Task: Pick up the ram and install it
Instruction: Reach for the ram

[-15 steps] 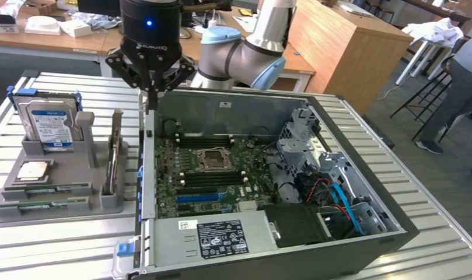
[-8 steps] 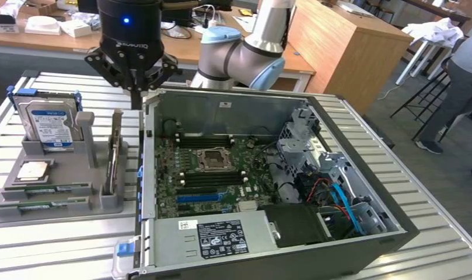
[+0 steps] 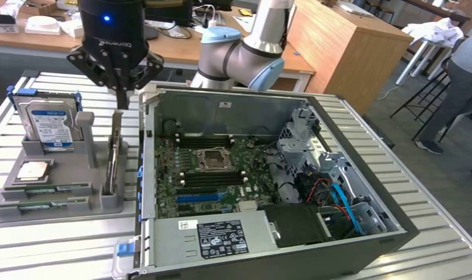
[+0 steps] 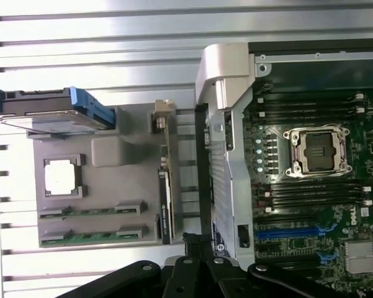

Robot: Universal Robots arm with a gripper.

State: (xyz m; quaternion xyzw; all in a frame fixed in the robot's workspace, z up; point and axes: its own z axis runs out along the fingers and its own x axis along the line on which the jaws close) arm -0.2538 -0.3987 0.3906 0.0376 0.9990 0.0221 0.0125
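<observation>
Ram: The ram (image 3: 53, 189) lies flat in the nearest slots of the tray, two green sticks side by side, neither lifted. They sit close together, so I judge you risk catching the neighbour or a slot's end block instead of one stick's edges.
Tray: The grey tray (image 3: 33, 217) sits just beside the computer case. A bare chip (image 3: 33, 170) rests behind the sticks and a hard drive (image 3: 45, 122) stands upright at the far end.
Card: An upright card (image 3: 115, 153) stands along the tray's side nearest the case, just below the gripper's tips. A straight drop or a sideways sweep from here could knock or bend it.
Gripper: The gripper (image 3: 123, 98) hangs over the card's far end with its jaws pressed together and nothing between them. Brought down on a stick like that, it would push on the chips rather than straddle the board edge.
Case: The open computer case (image 3: 220, 114) raises a wall between the tray and its board (image 3: 212, 181), so a low carry could clip that wall. The long slots flank an uncovered socket (image 3: 212, 157); a stick drifting off line could strike it.
Surface: The ribbed metal surface (image 3: 56, 251) carries the tray and the case. You cannot tell whether the tray is fastened down; if it is loose, a sticking part could drag it.
Room: A wooden cabinet (image 3: 337, 46) stands behind the arm (image 3: 244, 58). A person (image 3: 463, 76) stands at the exterior view's right, well apart; a step closer would bring them within the arm's swing.
</observation>
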